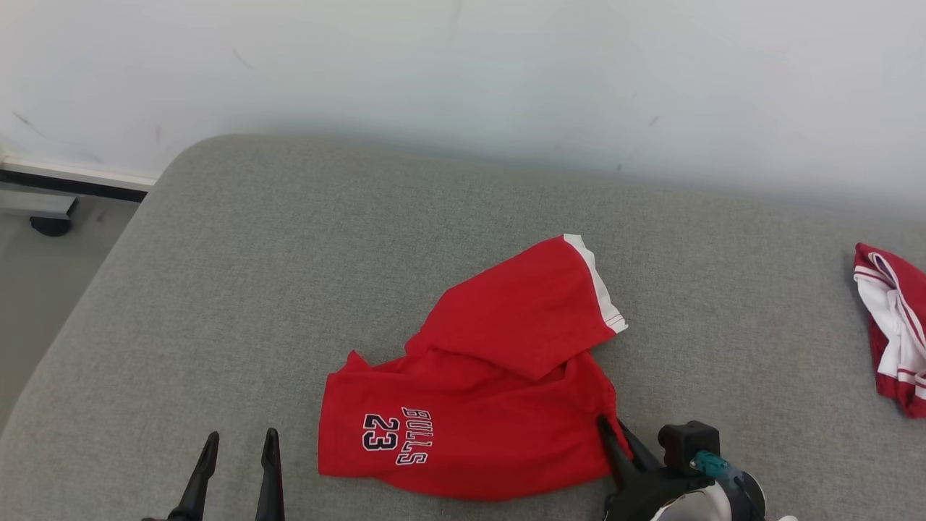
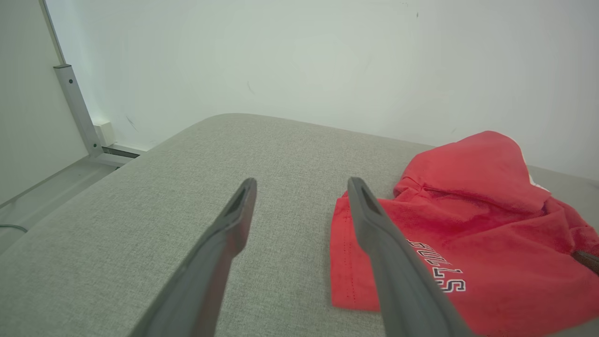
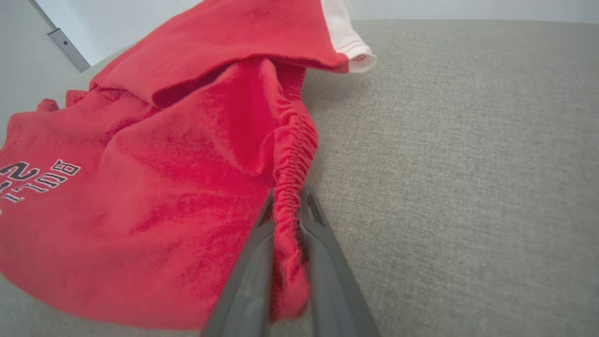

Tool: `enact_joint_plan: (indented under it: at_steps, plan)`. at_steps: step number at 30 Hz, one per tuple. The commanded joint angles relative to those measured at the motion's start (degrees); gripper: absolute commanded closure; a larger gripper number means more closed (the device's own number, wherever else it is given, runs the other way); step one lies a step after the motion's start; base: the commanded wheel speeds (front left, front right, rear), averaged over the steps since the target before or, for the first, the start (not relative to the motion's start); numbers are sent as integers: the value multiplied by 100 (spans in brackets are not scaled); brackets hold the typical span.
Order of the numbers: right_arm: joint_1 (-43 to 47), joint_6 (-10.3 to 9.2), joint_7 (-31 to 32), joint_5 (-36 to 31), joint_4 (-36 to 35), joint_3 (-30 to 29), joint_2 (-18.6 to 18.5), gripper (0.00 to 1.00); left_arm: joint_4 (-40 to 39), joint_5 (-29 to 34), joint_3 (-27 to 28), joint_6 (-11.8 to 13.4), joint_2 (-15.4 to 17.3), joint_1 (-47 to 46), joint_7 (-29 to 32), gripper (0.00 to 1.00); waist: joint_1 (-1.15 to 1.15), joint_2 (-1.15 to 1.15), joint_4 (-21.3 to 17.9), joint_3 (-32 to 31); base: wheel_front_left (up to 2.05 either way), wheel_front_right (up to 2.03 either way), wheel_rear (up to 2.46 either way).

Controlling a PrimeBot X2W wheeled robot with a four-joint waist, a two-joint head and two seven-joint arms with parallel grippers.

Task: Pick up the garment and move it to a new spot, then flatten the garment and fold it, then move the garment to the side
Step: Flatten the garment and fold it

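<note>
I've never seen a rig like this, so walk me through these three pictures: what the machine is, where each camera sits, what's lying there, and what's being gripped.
This is a wheeled robot with two arms, each ending in two long dark fingers. The head view looks down from its head; the others look along each wrist's fingers. On the grey padded surface lies a pair of red Bulls 23 shorts, one leg folded over. The right gripper has closed on the shorts' gathered elastic waistband. The left gripper is open, holding nothing, beside the shorts. A second red and white garment lies at the far right.

The garment (image 1: 477,405) lies on the couch (image 1: 289,289), between the left hand (image 1: 239,443) and right hand (image 1: 613,428).
</note>
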Motion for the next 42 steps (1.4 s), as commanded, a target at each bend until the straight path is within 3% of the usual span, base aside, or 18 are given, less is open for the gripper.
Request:
enact_joint_plan:
  at_steps: [1, 9, 19, 25, 30, 36, 42]
  plan:
    - [-16, -17, -21, 9, -30, -14, 3, 100, 14, -20, 6, 6, -13, -3, -17, 0, 0, 0, 25, -44, 0, 0, 0]
    - [534, -17, -24, -360, -732, -757, -120, 100, 63, -3, -97, 6, -17, 184, -17, 0, 0, 0, -253, -207, 0, 0, 0]
    - [1978, -17, -25, -780, -1916, -1590, -256, 100, 86, -39, -297, 6, -23, 252, -18, 0, 0, 0, -690, -331, 0, 0, 0]
    - [2411, -17, 49, -708, -2579, -1466, -118, 100, 109, -75, -320, 5, -29, 266, -18, 0, 0, 0, -808, -315, 0, 0, 0]
    - [2129, -17, 241, -539, -3008, -1208, -60, 100, 156, -111, -386, 5, -29, 223, -18, 0, 0, 0, -741, -308, 0, 0, 0]
    - [1388, -17, 646, -500, -2740, -965, -203, 100, 222, -143, -434, 5, -29, 168, -17, 0, 0, 0, -485, -313, 0, 0, 0]
    - [574, -17, 668, -507, -1716, -1010, -236, 100, 265, -193, -473, 5, -29, 94, -18, 0, 0, 0, -179, -281, 0, 0, 0]
